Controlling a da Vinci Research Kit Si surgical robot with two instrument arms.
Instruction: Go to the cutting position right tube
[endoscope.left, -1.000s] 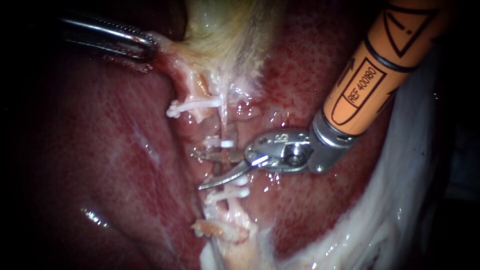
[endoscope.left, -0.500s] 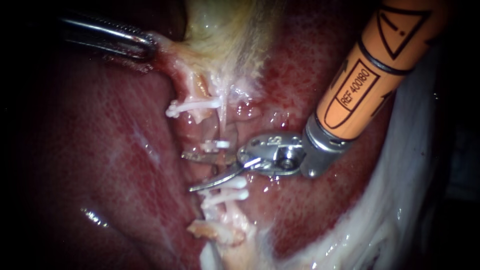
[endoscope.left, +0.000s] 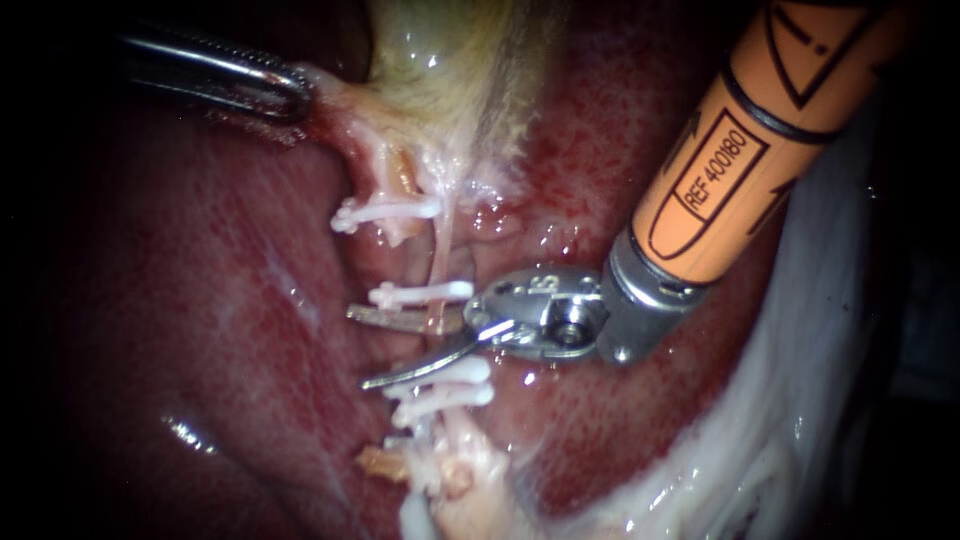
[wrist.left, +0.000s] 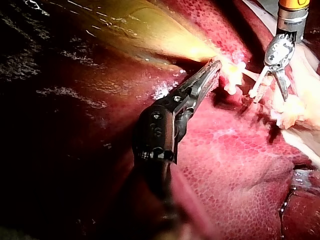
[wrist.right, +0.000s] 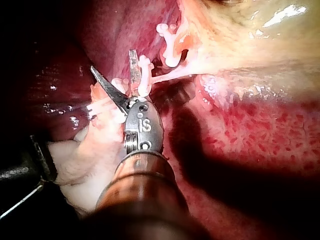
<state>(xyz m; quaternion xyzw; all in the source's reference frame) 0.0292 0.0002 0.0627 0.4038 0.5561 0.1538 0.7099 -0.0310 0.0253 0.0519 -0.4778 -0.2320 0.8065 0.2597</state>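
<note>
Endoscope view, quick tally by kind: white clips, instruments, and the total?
White clips: 4
Instruments: 2, the left instrument holding the gallbladder, and the right instrument
Total: 6

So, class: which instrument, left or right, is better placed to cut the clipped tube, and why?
Right. The right instrument has open blades at the tube, between two clips. The left instrument is shut on the gallbladder, away from the tube, and shows no blades.
</note>
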